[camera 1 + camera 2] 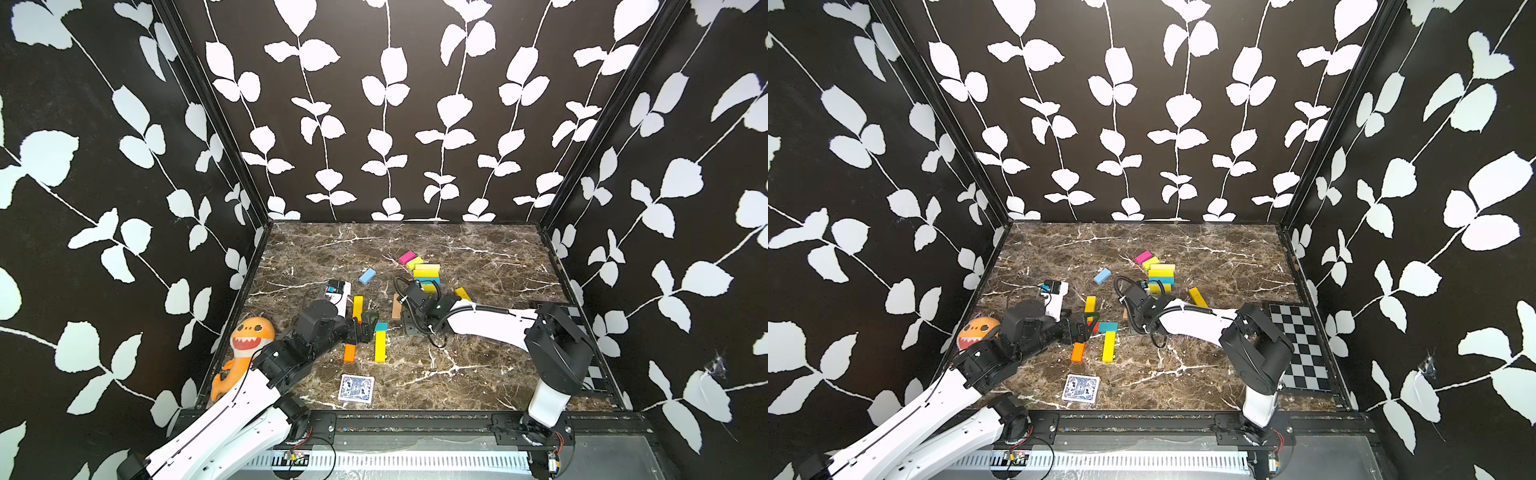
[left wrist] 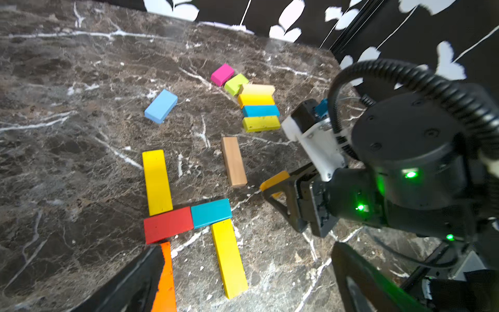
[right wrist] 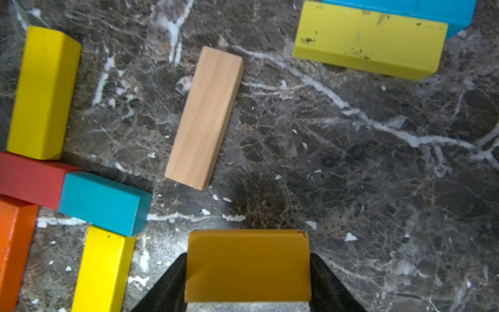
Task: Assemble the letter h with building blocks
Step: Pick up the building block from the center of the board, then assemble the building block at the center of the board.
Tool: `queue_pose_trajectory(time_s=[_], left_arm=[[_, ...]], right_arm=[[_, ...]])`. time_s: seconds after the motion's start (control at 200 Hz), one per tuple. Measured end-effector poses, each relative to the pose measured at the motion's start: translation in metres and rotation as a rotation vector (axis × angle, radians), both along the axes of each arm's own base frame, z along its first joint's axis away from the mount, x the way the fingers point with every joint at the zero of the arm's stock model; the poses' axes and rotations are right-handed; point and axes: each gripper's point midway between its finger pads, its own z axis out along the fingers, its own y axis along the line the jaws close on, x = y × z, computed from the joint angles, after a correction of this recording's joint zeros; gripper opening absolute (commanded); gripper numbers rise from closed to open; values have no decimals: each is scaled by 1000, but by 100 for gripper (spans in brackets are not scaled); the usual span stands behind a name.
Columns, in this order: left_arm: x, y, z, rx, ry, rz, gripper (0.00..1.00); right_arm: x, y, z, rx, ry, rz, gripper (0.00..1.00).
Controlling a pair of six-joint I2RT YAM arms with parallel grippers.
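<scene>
Blocks form part of a letter near the middle of the marble table (image 1: 478, 374). 1 yellow block (image 2: 157, 182) meets the red block (image 2: 168, 224) at its end, and the orange block (image 2: 165, 281) runs on from the red one's opposite side, making 1 long stroke. The teal block (image 2: 211, 212) lies end to end with the red one as a crossbar, and a 2nd yellow block (image 2: 229, 258) butts against the teal one, parallel to the orange one.

The left gripper (image 1: 360, 328) sits over the red block with its jaws spread wide and nothing between them. The right gripper (image 2: 271, 187) is clamped on an amber block (image 3: 247, 256), held near the end of a tan block (image 2: 233, 161) that lies flat and apart from the letter. Whether the amber block touches the table I cannot tell.

Farther back lie a light blue block (image 2: 161, 106), a pink block (image 2: 222, 74) touching a lime block (image 2: 235, 83), and a tight row of 4 blocks (image 2: 258, 108) in pale yellow, yellow, blue and yellow. 1 more yellow block (image 1: 462, 294) lies beside the right arm.

A card deck (image 1: 356, 388) lies near the front edge, a shark plush (image 1: 245, 345) against the left wall, and a checkerboard (image 1: 1300, 345) on the right.
</scene>
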Motion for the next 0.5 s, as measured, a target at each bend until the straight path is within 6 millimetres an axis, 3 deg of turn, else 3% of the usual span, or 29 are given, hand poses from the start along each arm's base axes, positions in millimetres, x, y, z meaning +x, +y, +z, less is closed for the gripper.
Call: queue_pose_trajectory(time_s=[0.185, 0.32, 0.495], left_arm=[[7, -1, -6, -15, 30, 10, 99], [7, -2, -9, -21, 41, 4, 99], [7, -5, -9, -33, 49, -8, 99]], right_arm=[[0, 0, -1, -5, -21, -17, 63], [-9, -12, -17, -41, -8, -37, 64], [-15, -18, -28, -51, 17, -80, 79]])
